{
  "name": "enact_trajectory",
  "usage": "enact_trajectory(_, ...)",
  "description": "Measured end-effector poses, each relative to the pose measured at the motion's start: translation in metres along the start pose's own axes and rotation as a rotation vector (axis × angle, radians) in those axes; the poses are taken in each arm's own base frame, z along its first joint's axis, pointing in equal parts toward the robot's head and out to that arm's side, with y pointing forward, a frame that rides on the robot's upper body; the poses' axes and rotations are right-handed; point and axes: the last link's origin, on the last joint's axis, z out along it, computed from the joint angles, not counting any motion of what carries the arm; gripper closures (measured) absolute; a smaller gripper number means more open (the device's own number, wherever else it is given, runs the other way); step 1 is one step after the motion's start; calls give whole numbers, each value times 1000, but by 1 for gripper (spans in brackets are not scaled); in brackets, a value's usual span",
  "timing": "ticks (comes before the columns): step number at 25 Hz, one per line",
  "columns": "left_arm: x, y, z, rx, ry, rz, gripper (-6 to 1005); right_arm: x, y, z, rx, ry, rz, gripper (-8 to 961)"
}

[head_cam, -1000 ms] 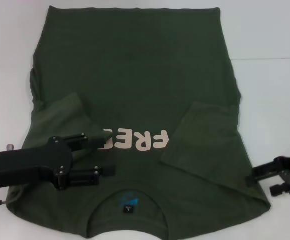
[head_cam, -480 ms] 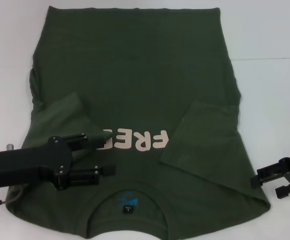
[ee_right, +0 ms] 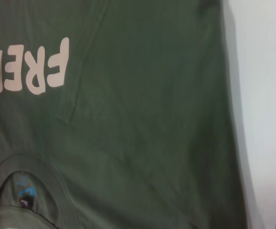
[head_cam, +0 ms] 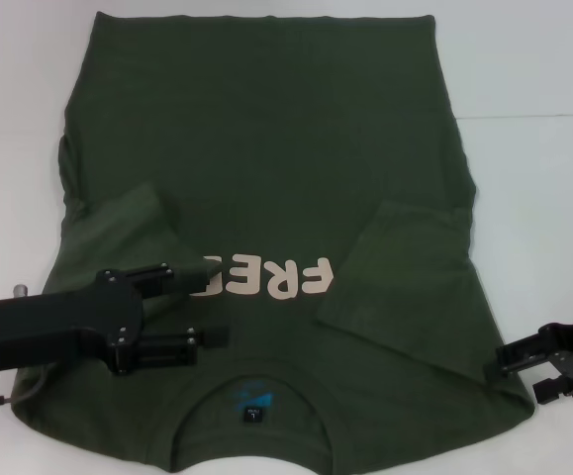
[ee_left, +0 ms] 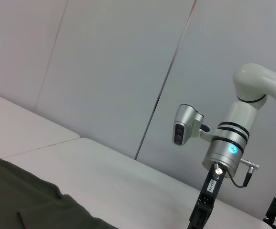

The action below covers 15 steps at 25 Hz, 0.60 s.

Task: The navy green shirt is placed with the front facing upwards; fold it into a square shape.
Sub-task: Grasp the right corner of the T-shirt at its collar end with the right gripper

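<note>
The navy green shirt (head_cam: 266,168) lies flat on the white table, front up, cream "FREE" lettering (head_cam: 266,277) showing and collar (head_cam: 253,401) at the near edge. Both sleeves are folded inward onto the body. My left gripper (head_cam: 217,309) hovers open over the shirt's left shoulder area, beside the lettering, with nothing between its fingers. My right gripper (head_cam: 520,378) stands open at the shirt's near right corner, by the shoulder edge. The right wrist view looks down on the shirt (ee_right: 142,119), its lettering and the blue collar label (ee_right: 25,193).
The white table (head_cam: 543,198) has bare surface to the right and left of the shirt. In the left wrist view, a corner of the shirt (ee_left: 28,205), a grey wall and my right arm (ee_left: 226,148) show.
The right gripper has slid slightly toward the near edge beside the shirt's right shoulder. The left gripper and the shirt have not moved.
</note>
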Motion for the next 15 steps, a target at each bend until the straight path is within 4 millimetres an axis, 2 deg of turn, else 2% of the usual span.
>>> enact_trajectory(15,0,0,0,-1,0,1,170,2,3,6,10,16,-13,31)
